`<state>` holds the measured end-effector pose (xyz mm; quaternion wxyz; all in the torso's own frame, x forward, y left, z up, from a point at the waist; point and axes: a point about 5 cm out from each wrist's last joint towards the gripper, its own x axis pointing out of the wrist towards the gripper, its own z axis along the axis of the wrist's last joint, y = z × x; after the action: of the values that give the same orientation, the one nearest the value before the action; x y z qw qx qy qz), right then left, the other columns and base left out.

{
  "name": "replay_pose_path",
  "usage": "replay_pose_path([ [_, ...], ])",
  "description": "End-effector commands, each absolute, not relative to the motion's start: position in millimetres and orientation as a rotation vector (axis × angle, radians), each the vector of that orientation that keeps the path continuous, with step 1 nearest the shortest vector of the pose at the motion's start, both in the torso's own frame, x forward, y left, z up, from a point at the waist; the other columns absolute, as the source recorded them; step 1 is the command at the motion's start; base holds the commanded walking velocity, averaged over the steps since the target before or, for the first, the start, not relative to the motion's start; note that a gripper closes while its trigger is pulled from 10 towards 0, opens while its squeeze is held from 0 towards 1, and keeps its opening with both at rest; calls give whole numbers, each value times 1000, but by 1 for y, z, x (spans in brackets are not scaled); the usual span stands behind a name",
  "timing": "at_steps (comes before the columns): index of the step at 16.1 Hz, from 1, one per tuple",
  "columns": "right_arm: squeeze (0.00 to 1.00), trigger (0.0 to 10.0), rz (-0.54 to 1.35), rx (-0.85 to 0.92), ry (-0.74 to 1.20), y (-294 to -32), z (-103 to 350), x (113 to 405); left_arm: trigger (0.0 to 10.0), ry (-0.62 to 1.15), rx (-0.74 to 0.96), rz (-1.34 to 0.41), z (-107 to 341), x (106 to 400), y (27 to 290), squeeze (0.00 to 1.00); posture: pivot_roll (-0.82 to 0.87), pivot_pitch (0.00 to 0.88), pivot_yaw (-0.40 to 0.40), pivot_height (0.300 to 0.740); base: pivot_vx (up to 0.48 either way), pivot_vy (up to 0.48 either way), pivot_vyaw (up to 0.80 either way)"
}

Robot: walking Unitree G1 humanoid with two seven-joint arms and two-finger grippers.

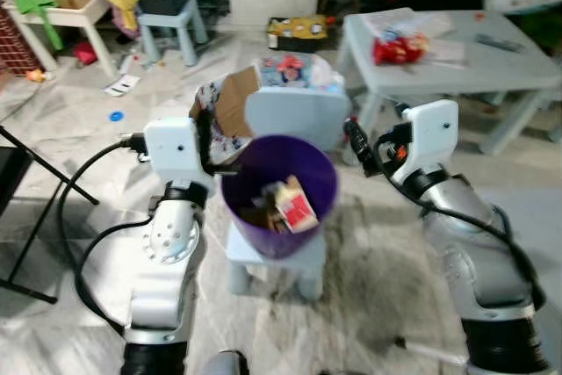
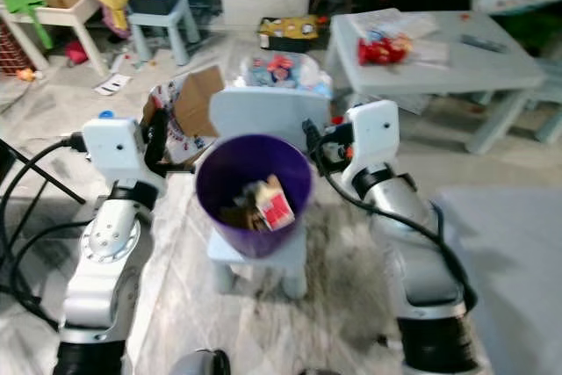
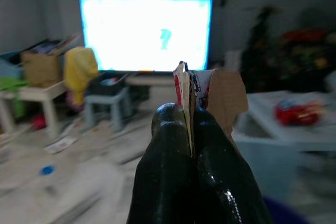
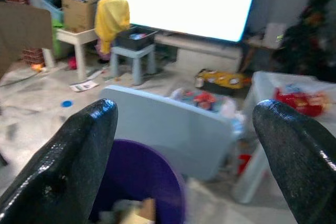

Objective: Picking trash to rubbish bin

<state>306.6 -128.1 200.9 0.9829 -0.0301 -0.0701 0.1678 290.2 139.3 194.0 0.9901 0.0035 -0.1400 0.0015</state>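
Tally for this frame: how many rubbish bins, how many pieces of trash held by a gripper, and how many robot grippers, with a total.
Purple rubbish bin: 1
Flattened cardboard box clamped in the left gripper: 1
Grippers: 2, the left gripper and the open right gripper beside the bin
Total: 4

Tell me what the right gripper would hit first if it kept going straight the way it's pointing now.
Probably the pale blue plastic chair back behind the purple plastic bin. The right gripper, jaws open, points over the bin's rim toward that panel. Depth is unclear, so it could clip the bin's rim first.
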Motion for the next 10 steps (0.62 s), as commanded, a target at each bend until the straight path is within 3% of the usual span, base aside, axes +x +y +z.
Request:
replay_pose_path([
  [1,0,10000,314,-73,-159,-135,205,306,0,-288,-3,-9,196,290,136,0,-8,162,-27,740,469,0,0],
  [5,0,10000,311,-75,-161,-136,205,306,0,-250,-8,-13,189,292,135,0,-8,162,-27,740,400,0,0],
  [10,0,10000,321,-67,-143,-137,206,302,0,-150,15,-21,172,301,137,0,-12,168,-27,740,0,0,0],
])
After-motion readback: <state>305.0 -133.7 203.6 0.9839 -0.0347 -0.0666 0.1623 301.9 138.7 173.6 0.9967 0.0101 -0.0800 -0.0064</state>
